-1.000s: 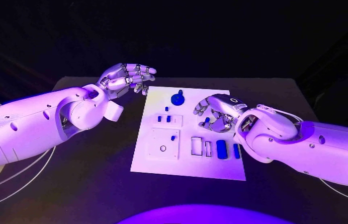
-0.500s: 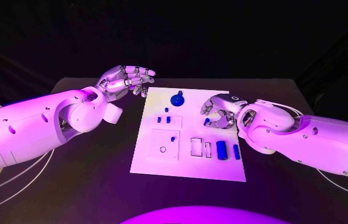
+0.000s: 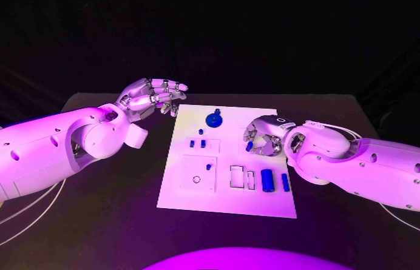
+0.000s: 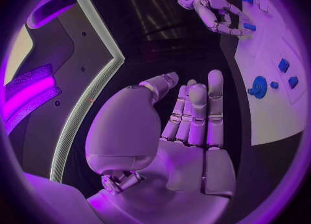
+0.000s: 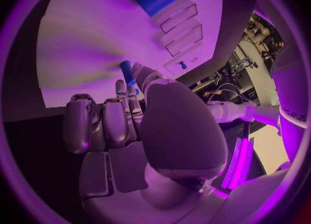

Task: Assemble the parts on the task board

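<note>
Several blue parts sit on the white board, which serves as the reference here. At its near edge, toward the robot, a long blue block and a slimmer blue piece lie beside two empty rectangular slots; these slots appear unfilled. Near the board's middle, two small blue pegs lie side by side. Over the board's right half, the right hand reaches around a small blue peg with thumb and fingertips, not yet closed on it. At the far end, a blue gear sits on the board. Off the far left corner, the left hand hovers with fingers loosely extended, grasping nothing. By this judgement, assembly is at an early stage: most parts remain unseated.
</note>
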